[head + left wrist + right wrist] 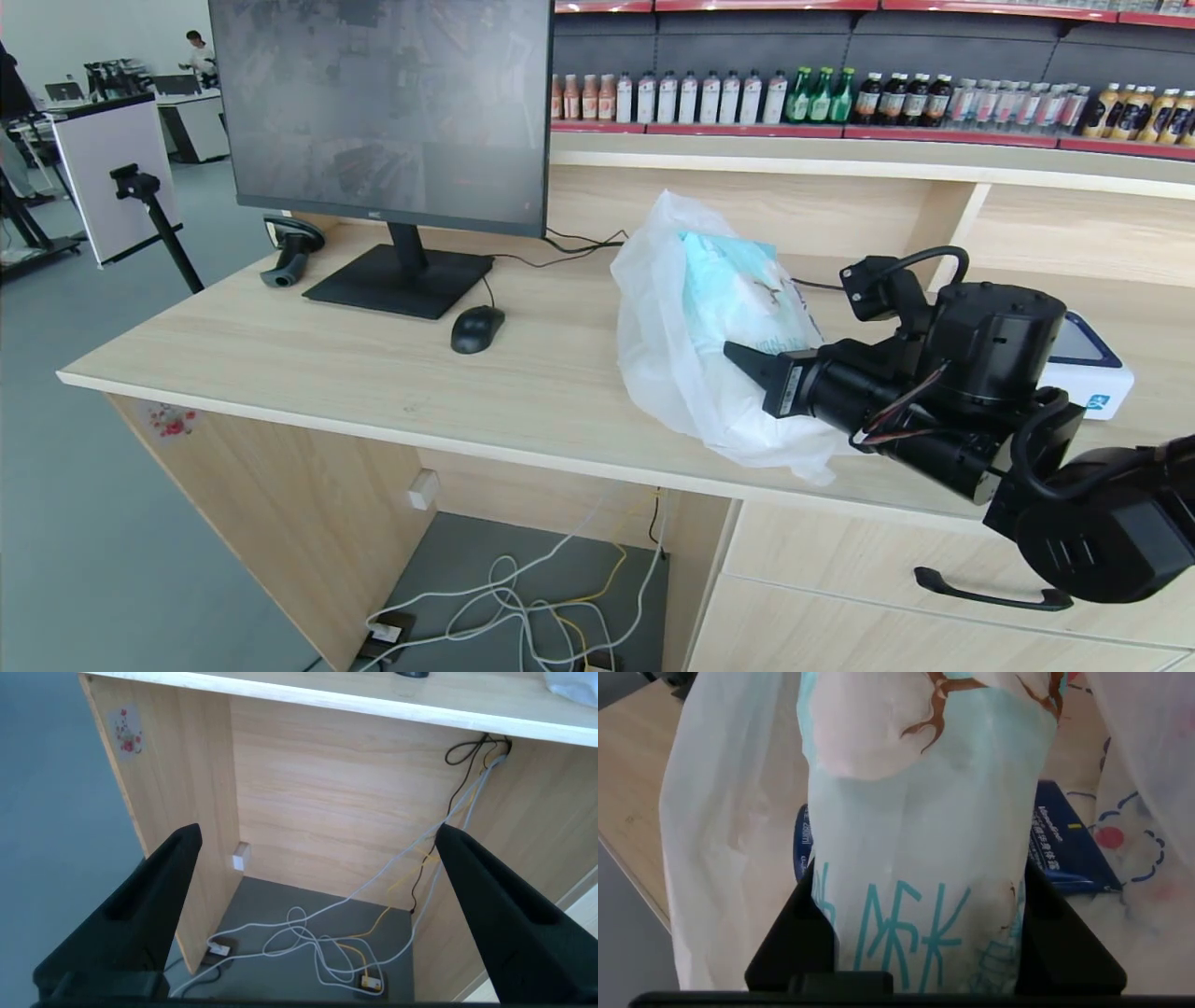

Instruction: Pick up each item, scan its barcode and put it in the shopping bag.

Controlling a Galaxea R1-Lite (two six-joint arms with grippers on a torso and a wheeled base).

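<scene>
right gripper (pixel 752 362): at the mouth of the shopping bag (pixel 663 364), its black fingers (pixel 789 943) clamped on either side of the pale blue soft pack (pixel 738 289); in the right wrist view we see the pack pinched between them
pale blue soft pack: upright and leaning slightly inside the bag, its top showing uncovered at the bag's open mouth, with a cotton flower picture on its face
shopping bag: white and translucent, standing on the wooden counter (pixel 373 364) near the front edge, its lower side bulging just over that edge
dark blue item (pixel 1064 849): lies flat inside the bag behind the pack; we cannot tell what it is
left gripper (pixel 318 831): held low, below the level of the countertop, facing the open space under the counter; its two fingers (pixel 140 915) are spread wide with nothing between them
barcode scanner (pixel 291 247): black, resting on the counter's far left corner, just beside the monitor (pixel 383 103)
mouse (pixel 477 329): black, in front of the monitor's stand, well apart from the bag
white and blue terminal (pixel 1088 369): on the counter behind the right arm
cables (pixel 327 943): loose on the floor under the counter
bottles (pixel 840 93): lined up on the red-edged shelf behind the counter
</scene>
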